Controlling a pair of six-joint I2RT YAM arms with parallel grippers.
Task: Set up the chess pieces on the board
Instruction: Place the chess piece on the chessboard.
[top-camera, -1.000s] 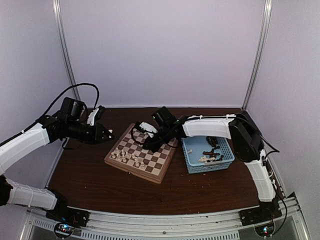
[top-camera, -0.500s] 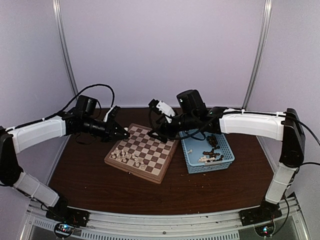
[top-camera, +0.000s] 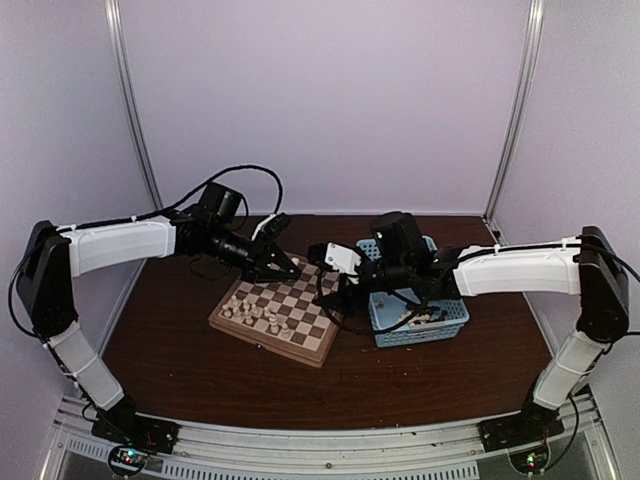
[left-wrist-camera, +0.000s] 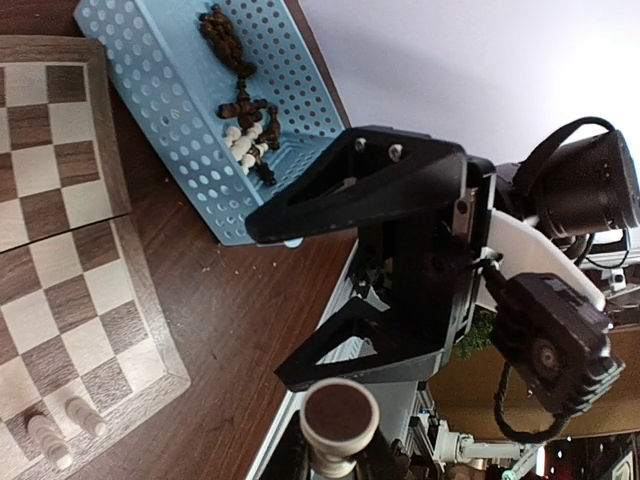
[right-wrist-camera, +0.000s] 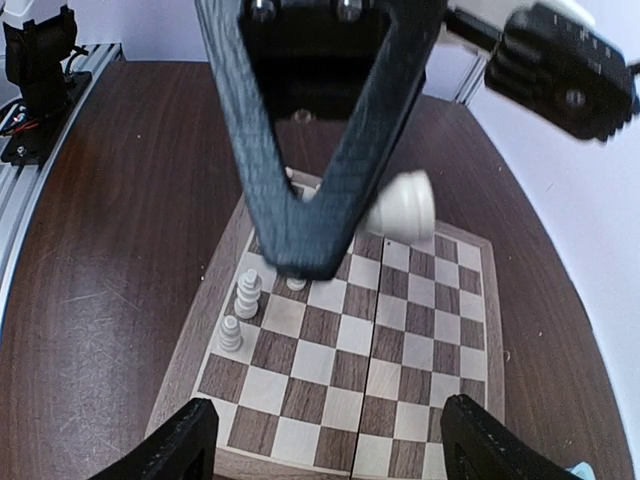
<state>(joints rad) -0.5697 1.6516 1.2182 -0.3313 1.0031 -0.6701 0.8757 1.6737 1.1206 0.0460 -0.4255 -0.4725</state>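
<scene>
The left gripper (top-camera: 288, 270) is closed on one white piece (right-wrist-camera: 405, 205). In the left wrist view, the piece's brown felt base faces the camera. Over the last second this gripper has travelled from beyond the board's left edge to a position above the board's far edge. The right gripper (right-wrist-camera: 328, 403) stands wide apart and holds nothing. It has left the far middle of the board (top-camera: 305, 335) and now hangs raised near the board's right edge, facing the left gripper.

On the board, a small group of standing pieces (top-camera: 252, 312), all white, occupies squares along the near-left edge. We see no dark piece on the board. Just beside the board's right edge sits the basket (left-wrist-camera: 170, 120), with loose pieces (left-wrist-camera: 245, 130), dark and white mixed, lying in it. Board and basket rest on the table (top-camera: 180, 365).

We judge the change as follows. The carried piece has arrived over the board but is not yet set down, and it hangs well apart from the white group. The next move calls for a handover of the piece to the right gripper. The base does not appear to point at the board, so a tipped placement is the main risk. With many pieces left in the basket, the task is at an early stage.
</scene>
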